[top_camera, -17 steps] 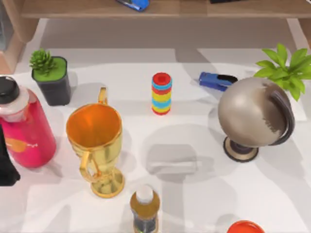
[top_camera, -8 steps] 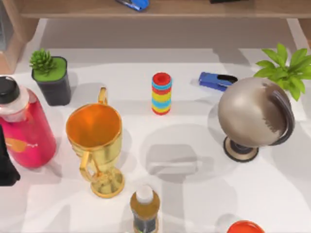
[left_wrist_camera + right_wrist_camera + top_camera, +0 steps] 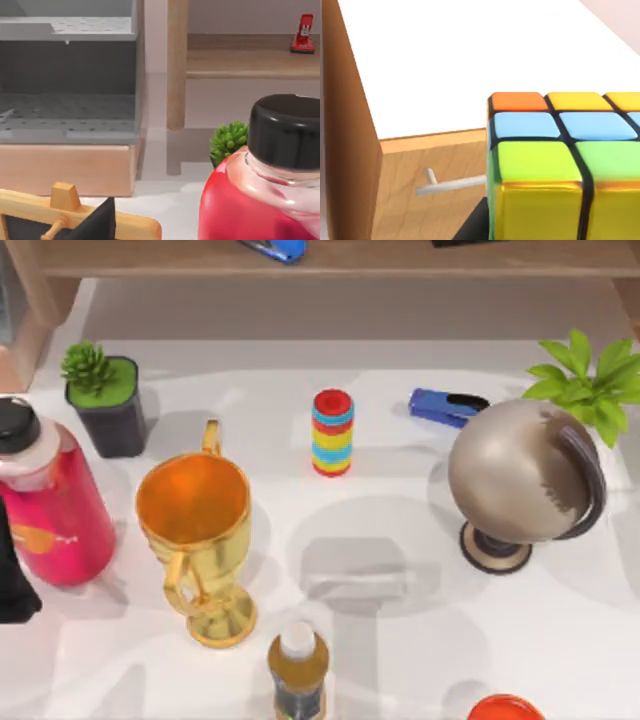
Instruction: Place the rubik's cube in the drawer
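The rubik's cube (image 3: 560, 170) looms close in the right wrist view, showing orange, yellow, blue and green tiles. Behind it stands a wooden drawer front (image 3: 435, 160) under a white top, and its thin metal handle (image 3: 450, 184) stands out from the shut front. A dark piece of my right gripper (image 3: 476, 224) juts up beside the cube's lower corner. Whether it holds the cube I cannot tell. A black part of my left arm (image 3: 12, 580) sits at the table's left edge, beside the pink bottle (image 3: 55, 510).
On the table stand a gold trophy cup (image 3: 195, 540), a ring stack (image 3: 332, 432), a globe (image 3: 520, 485), a potted succulent (image 3: 105, 400), a blue stapler (image 3: 445, 406) and a small bottle (image 3: 298, 670). A grey cabinet (image 3: 70, 85) stands beyond the pink bottle (image 3: 270, 190).
The soft shadows on the table have shifted a little. The objects in the top view stand where they were.
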Available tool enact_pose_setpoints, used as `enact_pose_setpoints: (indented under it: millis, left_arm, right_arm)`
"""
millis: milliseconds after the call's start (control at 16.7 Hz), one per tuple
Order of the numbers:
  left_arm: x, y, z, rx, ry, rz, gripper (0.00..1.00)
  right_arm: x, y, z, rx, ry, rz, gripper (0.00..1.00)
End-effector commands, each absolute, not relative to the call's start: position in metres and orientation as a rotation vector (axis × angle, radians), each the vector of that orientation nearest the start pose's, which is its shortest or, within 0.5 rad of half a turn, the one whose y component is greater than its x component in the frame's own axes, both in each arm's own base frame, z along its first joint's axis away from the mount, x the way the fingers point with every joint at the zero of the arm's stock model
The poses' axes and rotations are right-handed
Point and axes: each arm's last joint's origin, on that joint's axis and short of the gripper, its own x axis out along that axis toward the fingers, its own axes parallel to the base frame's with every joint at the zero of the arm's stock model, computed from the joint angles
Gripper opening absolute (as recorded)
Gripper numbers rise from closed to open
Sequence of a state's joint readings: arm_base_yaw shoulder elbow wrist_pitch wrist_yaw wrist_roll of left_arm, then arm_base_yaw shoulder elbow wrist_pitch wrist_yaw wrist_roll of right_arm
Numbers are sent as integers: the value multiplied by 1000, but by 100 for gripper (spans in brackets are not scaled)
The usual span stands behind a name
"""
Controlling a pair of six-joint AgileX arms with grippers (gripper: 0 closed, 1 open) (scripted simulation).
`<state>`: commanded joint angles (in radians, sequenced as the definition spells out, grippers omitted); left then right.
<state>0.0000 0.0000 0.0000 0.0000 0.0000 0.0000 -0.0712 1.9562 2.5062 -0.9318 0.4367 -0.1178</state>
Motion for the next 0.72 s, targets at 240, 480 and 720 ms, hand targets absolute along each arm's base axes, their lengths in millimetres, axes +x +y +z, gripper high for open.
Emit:
enact_pose_setpoints:
  millis: [240, 480, 720]
  left_arm:
    - [106, -1, 160, 0, 0, 0, 100]
    - [106, -1, 160, 0, 0, 0, 100]
    - [106, -1, 160, 0, 0, 0, 100]
  right_arm:
    - [400, -98, 440, -222, 761, -453, 0]
    - [434, -148, 348, -166, 1146, -316, 0]
    - [461, -175, 246, -65, 1437, -132, 0]
